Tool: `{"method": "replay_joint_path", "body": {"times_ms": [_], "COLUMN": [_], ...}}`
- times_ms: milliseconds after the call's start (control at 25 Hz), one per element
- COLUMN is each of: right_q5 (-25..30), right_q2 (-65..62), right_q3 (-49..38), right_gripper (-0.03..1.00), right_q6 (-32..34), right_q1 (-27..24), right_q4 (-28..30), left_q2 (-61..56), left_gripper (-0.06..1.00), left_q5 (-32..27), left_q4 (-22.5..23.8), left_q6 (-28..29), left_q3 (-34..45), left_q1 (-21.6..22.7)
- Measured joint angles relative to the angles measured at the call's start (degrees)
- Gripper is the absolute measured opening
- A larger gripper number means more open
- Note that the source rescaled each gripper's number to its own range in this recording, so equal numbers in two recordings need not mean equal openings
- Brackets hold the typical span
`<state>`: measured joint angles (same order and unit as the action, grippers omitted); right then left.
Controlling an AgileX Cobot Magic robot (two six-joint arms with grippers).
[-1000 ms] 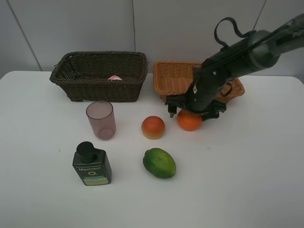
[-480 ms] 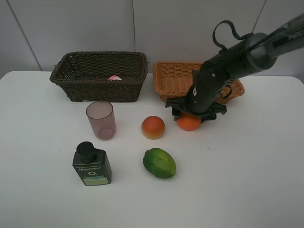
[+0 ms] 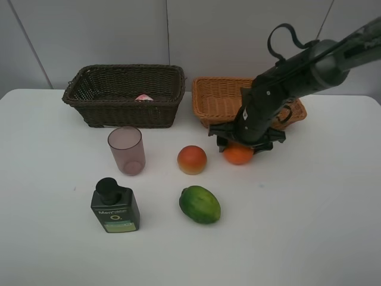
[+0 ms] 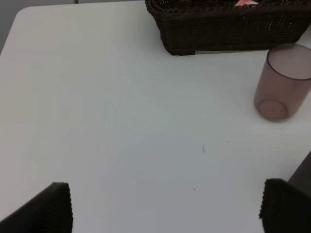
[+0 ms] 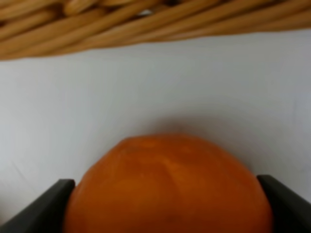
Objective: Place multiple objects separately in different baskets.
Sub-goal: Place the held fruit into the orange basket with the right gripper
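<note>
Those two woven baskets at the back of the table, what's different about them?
Colour: the dark basket is deep brown, the tan basket light orange. Depth: the dark basket has taller walls; the tan basket is shallower. Contents: something pink shows inside the dark basket; nothing shows in the tan basket, though the robot's arm hides part of it. Both are rectangular wicker, standing side by side, not touching.
</note>
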<state>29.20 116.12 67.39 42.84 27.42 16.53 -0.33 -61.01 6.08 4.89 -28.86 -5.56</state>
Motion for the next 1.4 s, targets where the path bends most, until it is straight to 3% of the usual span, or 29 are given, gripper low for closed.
{"method": "replay_joint_path", "body": {"times_ms": [160,440,680,1000,1400], "right_q5": [5.67,21.67,28.77,29.59,18.79], "right_q2": [-3.9,-5.61,-2.09,7.54,15.36], "right_q3": [1.31,12.66,25.12,37.98,39.97], "right_gripper": [0.65,0.65,0.65,0.65,0.65], "right_q6": [-7.05,-24.07,-28.71,-29.0,-29.01], "right_q1": [0.0,-1.04,-4.94,-8.63,-9.47], "right_q4": [-3.88,-10.85,-11.3,-6.76,-5.28], "left_q2": [0.0,0.0,0.0,0.0,0.0], "left_gripper": [1.0,1.0,1.0,1.0,1.0], "left_q5": [0.0,0.0,0.0,0.05,0.05], "left_q4": [0.0,0.0,0.0,0.0,0.0], "left_q6": [0.0,0.0,0.0,0.0,0.0], "left_q3": [0.0,0.0,0.0,0.0,0.0], "left_q1": [0.0,0.0,0.0,0.0,0.0]}}
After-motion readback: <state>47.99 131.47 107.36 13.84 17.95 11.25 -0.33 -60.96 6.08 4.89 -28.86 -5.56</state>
